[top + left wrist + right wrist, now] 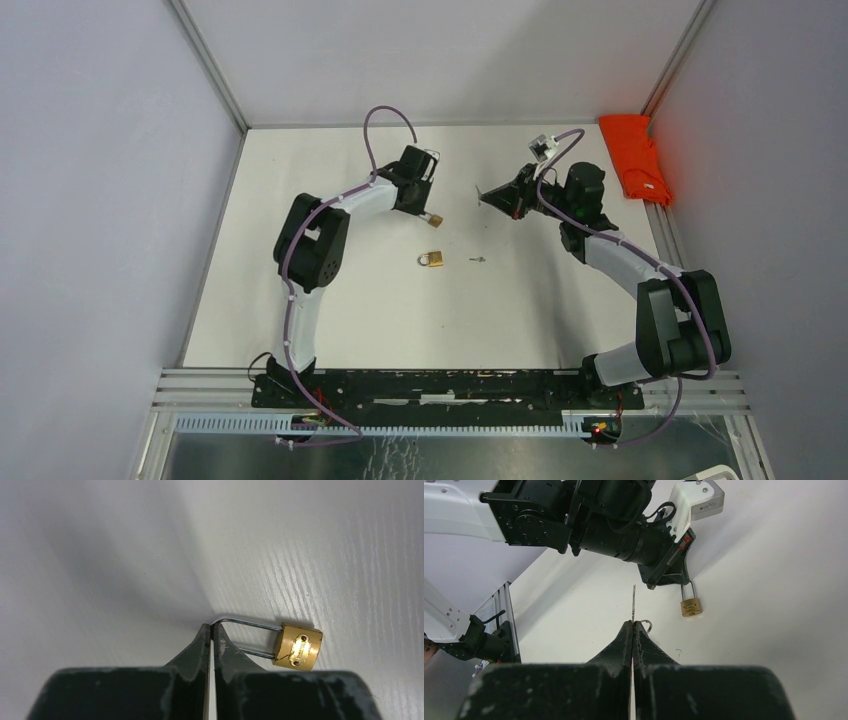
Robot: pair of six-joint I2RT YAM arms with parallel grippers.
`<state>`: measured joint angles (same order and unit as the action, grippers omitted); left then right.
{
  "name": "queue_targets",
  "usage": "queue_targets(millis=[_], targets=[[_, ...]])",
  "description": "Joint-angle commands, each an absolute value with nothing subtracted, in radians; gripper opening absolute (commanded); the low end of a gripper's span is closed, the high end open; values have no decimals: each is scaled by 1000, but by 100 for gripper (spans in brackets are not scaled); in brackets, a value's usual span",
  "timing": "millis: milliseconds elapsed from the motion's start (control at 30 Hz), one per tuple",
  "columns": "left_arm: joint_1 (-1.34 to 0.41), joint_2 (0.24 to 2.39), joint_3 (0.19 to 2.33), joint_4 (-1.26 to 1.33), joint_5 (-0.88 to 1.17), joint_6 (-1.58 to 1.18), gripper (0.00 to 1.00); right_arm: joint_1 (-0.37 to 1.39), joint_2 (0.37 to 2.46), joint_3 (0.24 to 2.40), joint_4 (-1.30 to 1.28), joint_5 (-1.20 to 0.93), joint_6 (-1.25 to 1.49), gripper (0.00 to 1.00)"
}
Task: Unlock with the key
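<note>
My left gripper (424, 207) is shut on the steel shackle of a small brass padlock (434, 219) and holds it on the table. In the left wrist view the closed fingertips (206, 632) pinch the shackle's bend and the padlock (298, 647) body lies to the right. My right gripper (492, 196) is shut on a thin key (633, 600); its blade sticks straight out past the tips and a small ring (647, 625) shows beside them. In the right wrist view the padlock (691, 606) lies on the table at the left gripper's tips, ahead and right of the key tip, apart from it.
A second brass padlock (431, 259) lies on the white table between the arms, with a small metal piece (478, 259) just to its right. An orange cloth (636, 157) lies at the back right by the wall rail.
</note>
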<state>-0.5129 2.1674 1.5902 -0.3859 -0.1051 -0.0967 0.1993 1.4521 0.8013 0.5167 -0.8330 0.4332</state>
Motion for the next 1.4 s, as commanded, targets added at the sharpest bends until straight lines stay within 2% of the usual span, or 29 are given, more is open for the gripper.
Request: queue_targets(millis=[0, 200, 333, 667, 867, 1133, 1267, 1367], targets=[[-516, 2222, 1609, -418, -147, -66, 10, 205, 1451, 781, 570, -830, 448, 0], [-517, 2160, 1583, -414, -138, -73, 34, 217, 1454, 765, 584, -828, 453, 0], [-516, 2113, 1571, -413, -114, -86, 39, 216, 1451, 770, 585, -825, 454, 0], [-527, 2016, 1530, -392, -46, -104, 39, 219, 1415, 738, 520, -793, 403, 0], [-528, 2065, 1541, -407, -82, -109, 37, 221, 1441, 727, 524, -792, 411, 0], [-531, 2040, 1540, -407, -7, -146, 36, 225, 1457, 732, 513, -785, 404, 0], [-540, 2028, 1515, -411, 30, -181, 24, 225, 1459, 733, 513, -782, 402, 0], [-554, 2040, 1499, -414, 12, -203, 21, 226, 1464, 738, 512, -782, 402, 0]])
